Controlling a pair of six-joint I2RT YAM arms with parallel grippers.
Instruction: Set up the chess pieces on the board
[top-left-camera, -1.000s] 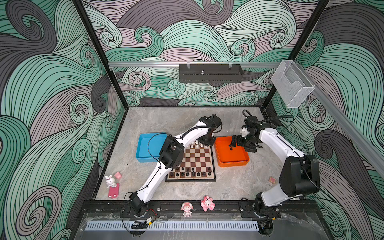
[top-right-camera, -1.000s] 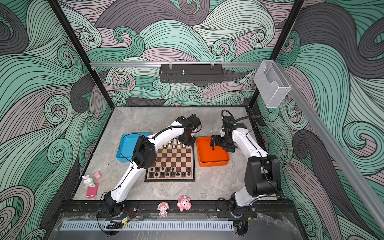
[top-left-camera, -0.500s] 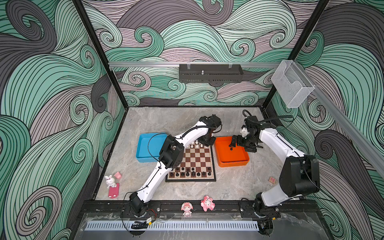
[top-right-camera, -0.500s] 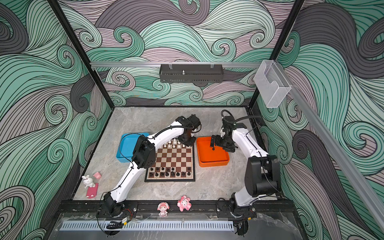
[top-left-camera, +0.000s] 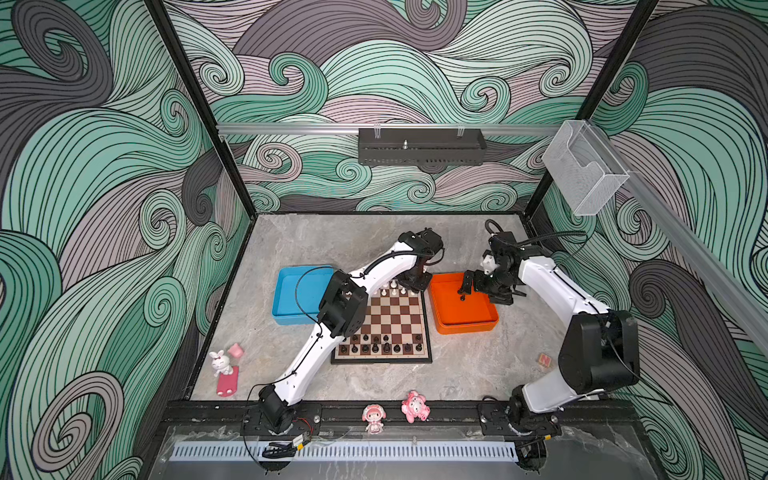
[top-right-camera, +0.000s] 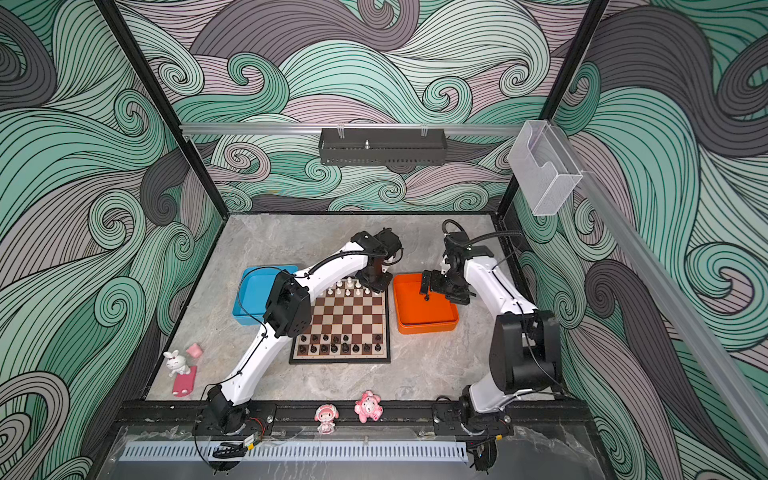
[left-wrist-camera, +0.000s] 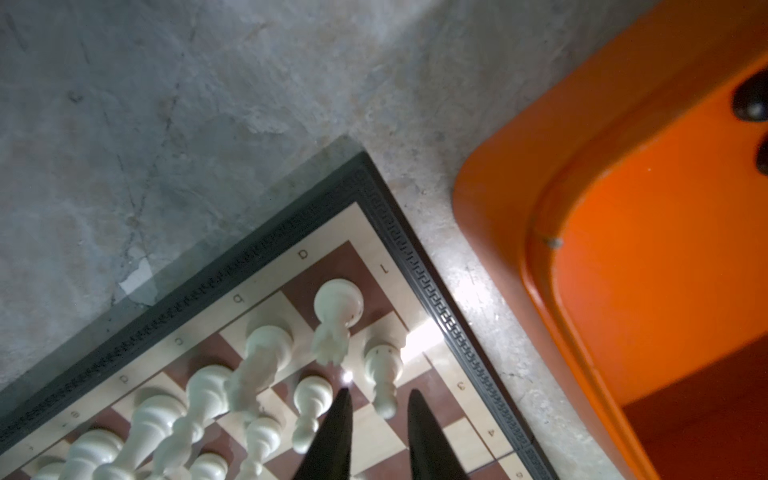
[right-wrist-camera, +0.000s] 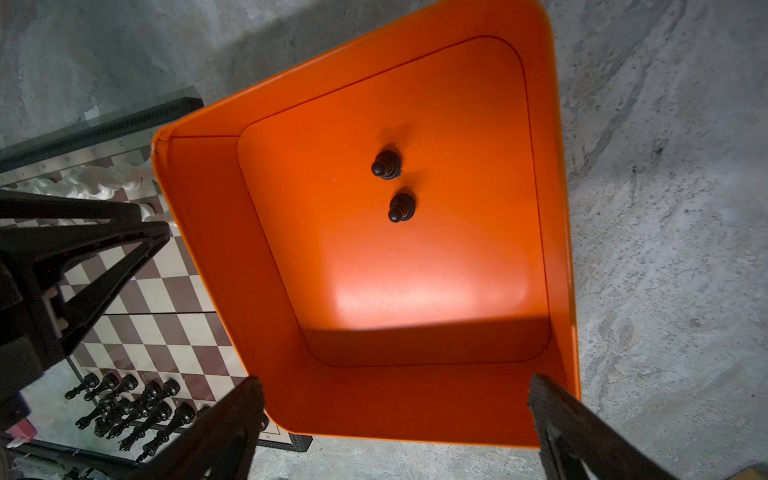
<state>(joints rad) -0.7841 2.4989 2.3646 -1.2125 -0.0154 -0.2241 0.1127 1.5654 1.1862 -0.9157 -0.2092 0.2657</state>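
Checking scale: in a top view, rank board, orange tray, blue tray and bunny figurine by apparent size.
1. board
2. orange tray and blue tray look alike, blue partly covered
3. bunny figurine

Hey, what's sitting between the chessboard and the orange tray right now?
Nothing: only a narrow bare strip of grey stone tabletop separates the chessboard from the orange tray. The left wrist view shows it clearly.
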